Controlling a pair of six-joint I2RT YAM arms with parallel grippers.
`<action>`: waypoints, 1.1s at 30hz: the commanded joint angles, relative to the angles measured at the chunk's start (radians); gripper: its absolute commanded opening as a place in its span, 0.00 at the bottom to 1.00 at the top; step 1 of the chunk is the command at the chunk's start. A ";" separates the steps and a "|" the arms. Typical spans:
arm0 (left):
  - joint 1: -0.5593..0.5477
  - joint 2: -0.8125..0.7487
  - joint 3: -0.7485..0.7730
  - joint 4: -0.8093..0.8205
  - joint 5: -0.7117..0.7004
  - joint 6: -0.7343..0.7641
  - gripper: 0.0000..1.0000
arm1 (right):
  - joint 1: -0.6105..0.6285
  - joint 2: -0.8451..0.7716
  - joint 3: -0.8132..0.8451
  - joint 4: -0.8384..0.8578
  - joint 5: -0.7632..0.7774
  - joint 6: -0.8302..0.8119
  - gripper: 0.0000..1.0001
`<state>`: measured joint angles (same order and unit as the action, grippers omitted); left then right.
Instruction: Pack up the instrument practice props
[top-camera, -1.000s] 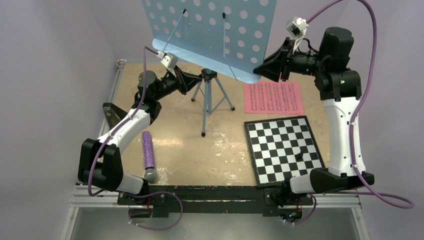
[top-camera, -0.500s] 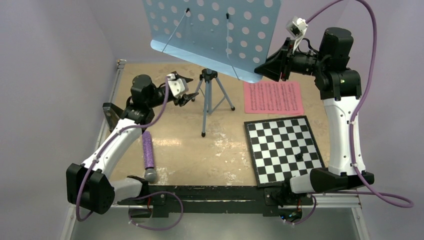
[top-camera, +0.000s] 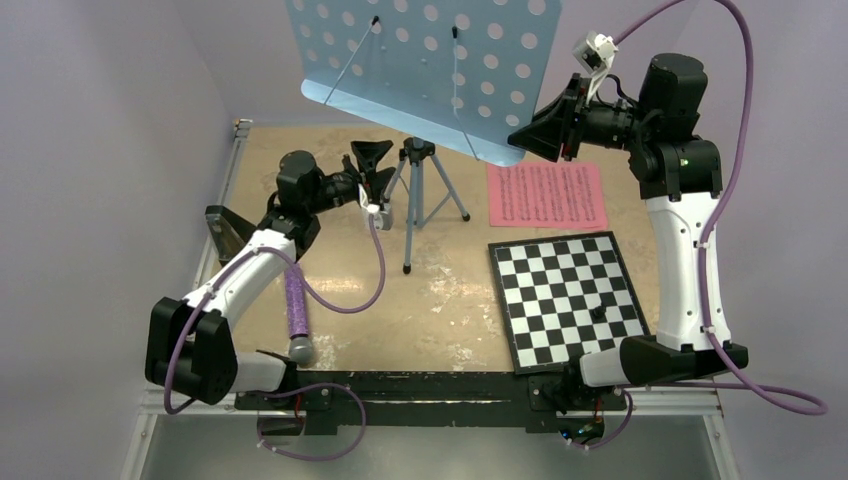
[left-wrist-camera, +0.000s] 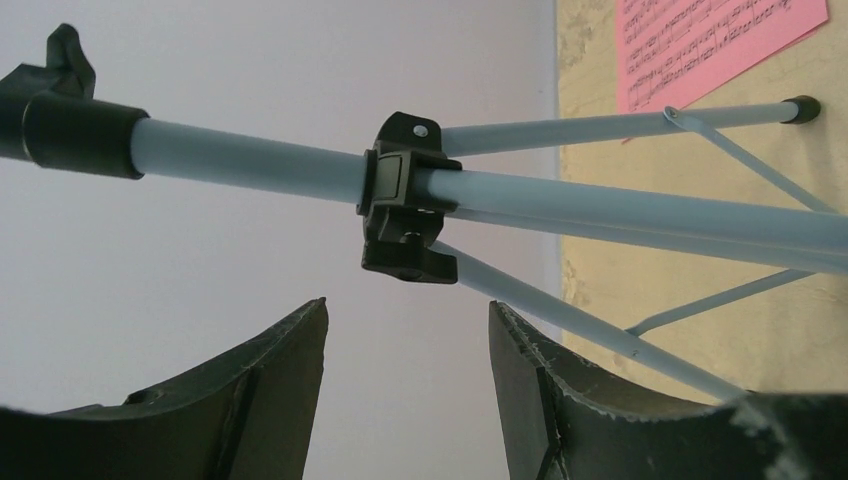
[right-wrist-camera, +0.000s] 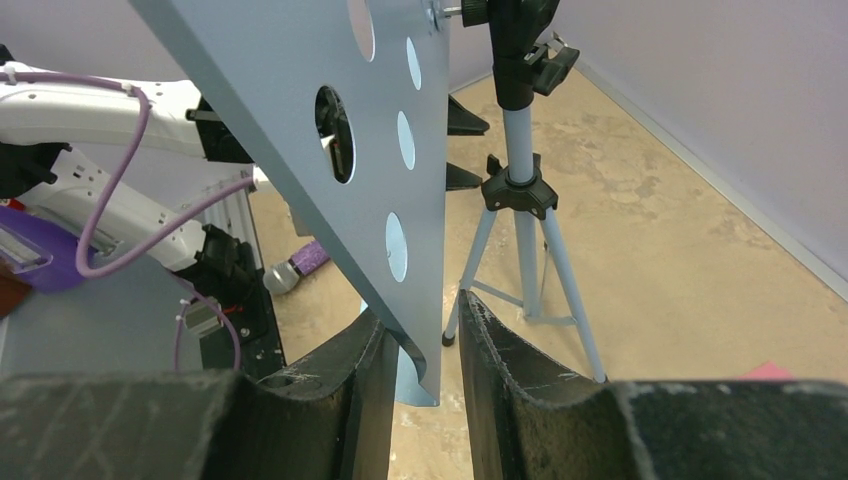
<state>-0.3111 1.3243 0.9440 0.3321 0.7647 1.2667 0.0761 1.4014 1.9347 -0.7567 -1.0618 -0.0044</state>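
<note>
My right hand (right-wrist-camera: 420, 312) was clenched on the lower corner of the music stand (right-wrist-camera: 300, 90), its perforated light-blue panel pinched between the two pads. My left hand (left-wrist-camera: 405, 325) hung released and empty just beside the stand's black collar (left-wrist-camera: 404, 205), where the legs meet the upright tube. The stand stood on its tripod at the back middle of the desk (top-camera: 450, 300), the panel tilted high above it. The pink sheet music (top-camera: 547, 194) lay flat near its legs, on my right side. I judged the stand light but top-heavy and apt to tip. The metal panel looked stiff yet liable to swing on its pivot, and the painted tubes smooth enough to slip. The collar, or the tube just above it, seemed the surest hold; the thin legs would likely flex.
</note>
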 joint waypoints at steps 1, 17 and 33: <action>-0.020 0.022 0.031 0.056 0.065 0.136 0.64 | -0.004 -0.007 -0.002 0.043 -0.024 0.025 0.31; -0.056 0.079 0.058 0.078 0.030 0.167 0.58 | -0.005 -0.005 -0.006 0.037 -0.030 0.024 0.31; -0.060 0.104 0.096 0.023 0.009 0.202 0.44 | -0.005 0.012 0.009 0.038 -0.027 0.029 0.31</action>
<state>-0.3634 1.4197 0.9970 0.3527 0.7631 1.4418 0.0765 1.4090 1.9274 -0.7441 -1.0698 0.0120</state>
